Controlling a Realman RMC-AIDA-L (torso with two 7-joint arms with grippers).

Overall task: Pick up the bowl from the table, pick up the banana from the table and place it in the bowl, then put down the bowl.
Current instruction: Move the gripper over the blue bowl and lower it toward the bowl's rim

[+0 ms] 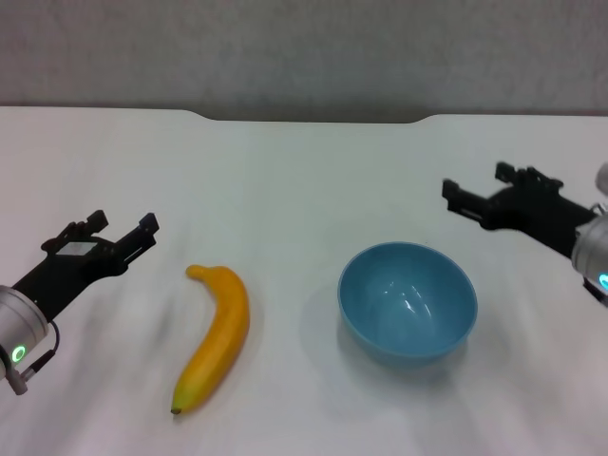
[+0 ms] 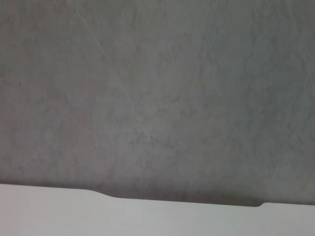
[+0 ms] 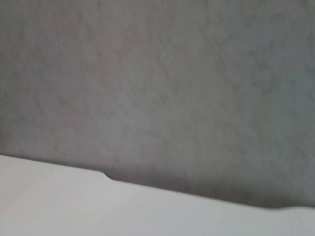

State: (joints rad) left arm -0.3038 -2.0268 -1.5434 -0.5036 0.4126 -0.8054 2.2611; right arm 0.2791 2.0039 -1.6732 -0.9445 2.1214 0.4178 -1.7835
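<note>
You had the bowl (image 1: 408,301) sitting upright and empty on the white tabletop (image 1: 285,190), at about 4 o'clock from the middle of the head view. The banana (image 1: 215,337) lay flat on the tabletop at about 7 o'clock, well apart from the bowl, its dark tip pointing toward the robot and its stem end pointing away. Your left claw (image 1: 121,228) hung at 9 o'clock, near the banana's stem end but not touching it, its two fingers spread apart and holding nothing. Your right claw (image 1: 480,193) hung at 2 o'clock, just beyond the bowl's far right rim and clear of it, its fingers also parted and empty. Both wrist views showed only the tabletop's notched far edge and the grey wall (image 2: 157,88) behind it.
</note>
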